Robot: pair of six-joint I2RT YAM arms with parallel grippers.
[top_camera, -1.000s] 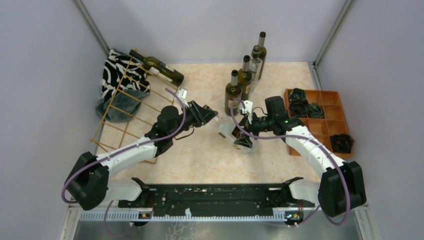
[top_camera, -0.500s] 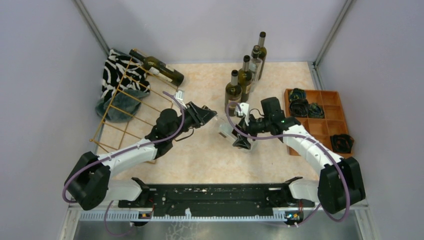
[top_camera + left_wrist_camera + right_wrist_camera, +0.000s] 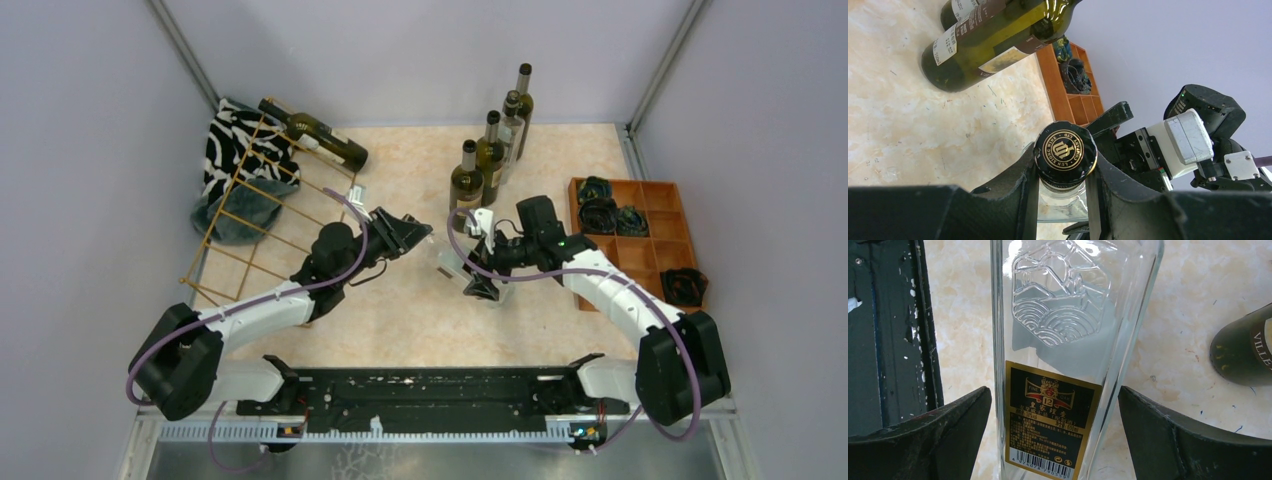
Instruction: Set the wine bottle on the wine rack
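Observation:
A clear glass wine bottle (image 3: 455, 262) with a black-and-gold label (image 3: 1050, 425) is held up slanted over mid-table by my left gripper. My left gripper (image 3: 415, 232) is shut on its neck just under the black-and-gold cap (image 3: 1065, 152), with a finger (image 3: 1018, 185) pressed on each side. My right gripper (image 3: 483, 277) is open around the bottle's body (image 3: 1068, 330); a gap shows on both sides and its fingers (image 3: 1168, 440) do not touch the glass. The gold wire wine rack (image 3: 262, 215) stands at the left, with one dark green bottle (image 3: 318, 135) lying across its far end.
Several dark green bottles (image 3: 466, 185) stand at the back centre, close behind the right gripper; one shows in the right wrist view (image 3: 1245, 350). An orange-brown wooden tray (image 3: 655, 250) holding dark items sits at the right. A zebra-print cloth (image 3: 238, 150) lies behind the rack.
Both arms and the clear bottle have barely moved. The left gripper stays shut on the neck.

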